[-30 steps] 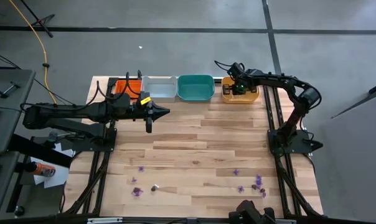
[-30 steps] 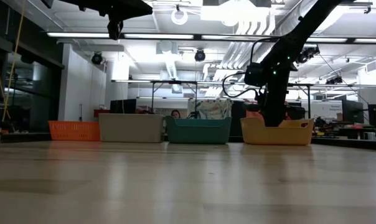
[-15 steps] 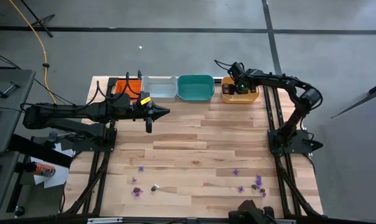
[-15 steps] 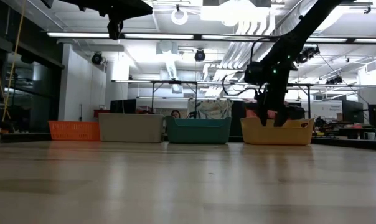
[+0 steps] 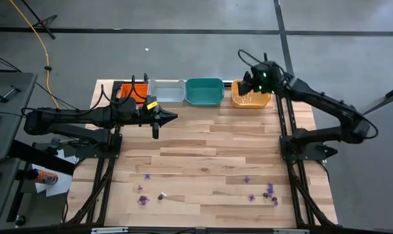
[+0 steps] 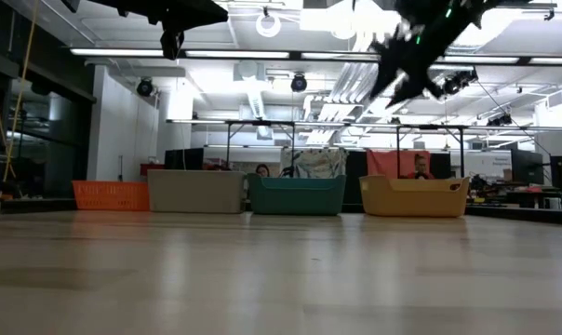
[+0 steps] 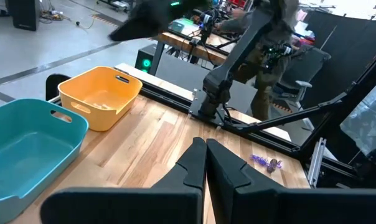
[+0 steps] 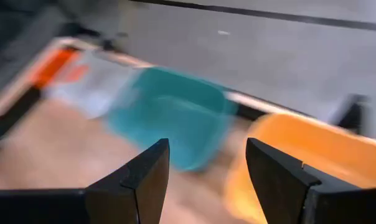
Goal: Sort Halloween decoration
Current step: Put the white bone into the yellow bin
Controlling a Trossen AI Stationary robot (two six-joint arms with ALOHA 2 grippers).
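On wooden tabletop (image 5: 203,149), scattered purple trinkets (image 5: 269,189), office room behind

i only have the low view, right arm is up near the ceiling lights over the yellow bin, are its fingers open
Observer: Yes. The right wrist view shows the right gripper open, nothing between its fingers.
Operator: where's the left one
Observer: The left gripper is shut, above bare table in front of the grey tray.
Operator: any trinkets left
Observer: Yes, purple trinkets lie scattered along the near edge of the table.
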